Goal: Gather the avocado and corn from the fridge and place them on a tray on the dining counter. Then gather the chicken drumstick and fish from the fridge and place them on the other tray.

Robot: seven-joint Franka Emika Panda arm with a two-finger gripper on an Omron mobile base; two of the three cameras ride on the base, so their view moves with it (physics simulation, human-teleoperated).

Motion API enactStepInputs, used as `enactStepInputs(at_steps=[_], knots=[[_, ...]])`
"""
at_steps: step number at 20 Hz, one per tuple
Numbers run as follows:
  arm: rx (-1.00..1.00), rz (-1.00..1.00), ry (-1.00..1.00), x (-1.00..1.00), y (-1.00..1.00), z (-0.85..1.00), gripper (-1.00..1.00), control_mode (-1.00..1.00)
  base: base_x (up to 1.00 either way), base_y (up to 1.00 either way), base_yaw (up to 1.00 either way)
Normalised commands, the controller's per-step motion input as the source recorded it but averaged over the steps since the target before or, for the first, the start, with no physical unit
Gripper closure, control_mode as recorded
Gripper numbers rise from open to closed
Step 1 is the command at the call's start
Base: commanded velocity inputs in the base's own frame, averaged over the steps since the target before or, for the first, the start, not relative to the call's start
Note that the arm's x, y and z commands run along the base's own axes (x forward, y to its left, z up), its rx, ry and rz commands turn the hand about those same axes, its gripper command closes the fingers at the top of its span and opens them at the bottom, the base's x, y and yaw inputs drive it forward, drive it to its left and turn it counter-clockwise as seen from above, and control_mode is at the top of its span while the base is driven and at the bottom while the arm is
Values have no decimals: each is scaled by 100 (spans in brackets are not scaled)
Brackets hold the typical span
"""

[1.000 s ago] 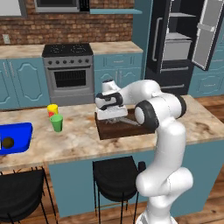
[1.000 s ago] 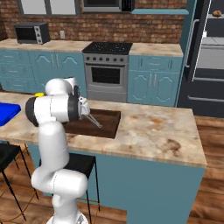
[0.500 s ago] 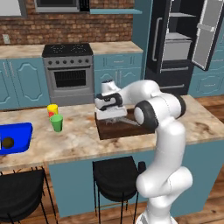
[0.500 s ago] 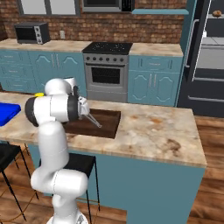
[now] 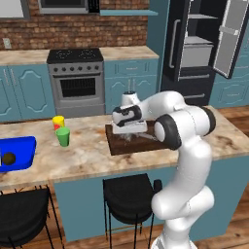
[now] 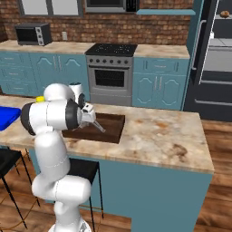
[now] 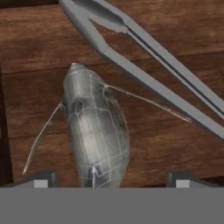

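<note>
The fish [image 7: 94, 131] is shown lying flat on the other tray [image 7: 166, 144], a dark brown wooden board resting on the dining table [image 5: 87, 151]. The pincer [image 7: 111, 179] hangs directly above it with its fingertips [image 7: 41, 178] spread wide on either side of the body, nothing being gripped. The fish is judged to be light and stiff, with a smooth, possibly slippery skin. Thin fins and a long forked tail [image 7: 144, 48] are judged to be fragile and poor places for a hold. A grasp, were one needed, would best be taken across the thick middle of the body. The fridge [image 5: 204, 44] is seen standing open behind the table.
</note>
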Motion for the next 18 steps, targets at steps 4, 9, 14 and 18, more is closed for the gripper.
enactStepInputs(at_steps=[4,9,14,18], knots=[[0,0,-17,-43,-9,41,-100,-100,0,0,0],[0,0,-19,-58,-1,54,-100,-100,0,0,0],[1,0,-14,-57,-23,72,-100,-100,0,0,0],[0,0,-11,-64,-35,73,-100,-100,0,0,0]])
